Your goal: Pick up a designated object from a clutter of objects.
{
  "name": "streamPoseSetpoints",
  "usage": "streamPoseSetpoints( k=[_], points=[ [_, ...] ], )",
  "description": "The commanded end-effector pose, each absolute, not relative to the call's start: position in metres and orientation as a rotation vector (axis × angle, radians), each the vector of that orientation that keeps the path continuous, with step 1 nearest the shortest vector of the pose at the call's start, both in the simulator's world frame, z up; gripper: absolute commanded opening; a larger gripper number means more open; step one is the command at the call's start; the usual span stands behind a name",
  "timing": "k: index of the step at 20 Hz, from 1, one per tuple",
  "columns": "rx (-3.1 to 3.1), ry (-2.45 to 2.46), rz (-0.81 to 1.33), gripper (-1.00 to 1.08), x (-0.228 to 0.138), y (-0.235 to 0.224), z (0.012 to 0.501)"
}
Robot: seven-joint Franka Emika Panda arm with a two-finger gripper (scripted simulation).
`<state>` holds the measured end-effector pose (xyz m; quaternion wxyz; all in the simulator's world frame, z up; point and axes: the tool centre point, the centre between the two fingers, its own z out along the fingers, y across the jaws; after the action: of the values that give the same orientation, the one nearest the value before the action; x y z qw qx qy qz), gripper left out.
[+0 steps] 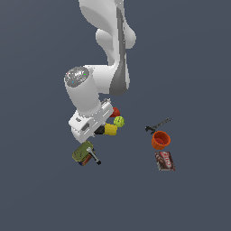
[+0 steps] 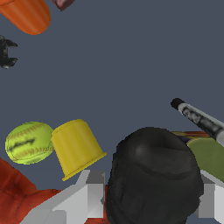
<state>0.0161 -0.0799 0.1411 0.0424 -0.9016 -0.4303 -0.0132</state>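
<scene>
Fingers [image 2: 89,192] of the gripper [image 2: 146,197] stand spread on either side of the drill [image 2: 153,175], at its black base; actual contact is unclear. Beside the drill sit a yellow cup [image 2: 76,146] and green ball [image 2: 28,142]; bare floor [image 2: 131,57] lies beyond. Arm [image 1: 85,97] hides most of the drill in the exterior view.

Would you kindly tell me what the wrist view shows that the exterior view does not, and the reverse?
Only the wrist view shows the end effector with its fingers either side of the drill's black base. Only the exterior view shows the arm and the whole brown box. Both show the yellow cylinder, green ball, orange cup and marker.
</scene>
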Motion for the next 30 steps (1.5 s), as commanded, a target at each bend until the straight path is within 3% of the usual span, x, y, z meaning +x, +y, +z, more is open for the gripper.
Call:
streamPoseSetpoints(
  k=[1,17,30],
  points=[
    [-2.760,-1.319,-0.045,-1.00,0.020,-0.060,0.169],
    [-2.755,-1.314,-0.041,-1.00,0.040,0.055,0.324],
    [-2.755,-1.310,-0.041,-1.00,0.051,0.088,0.372]
  ],
)
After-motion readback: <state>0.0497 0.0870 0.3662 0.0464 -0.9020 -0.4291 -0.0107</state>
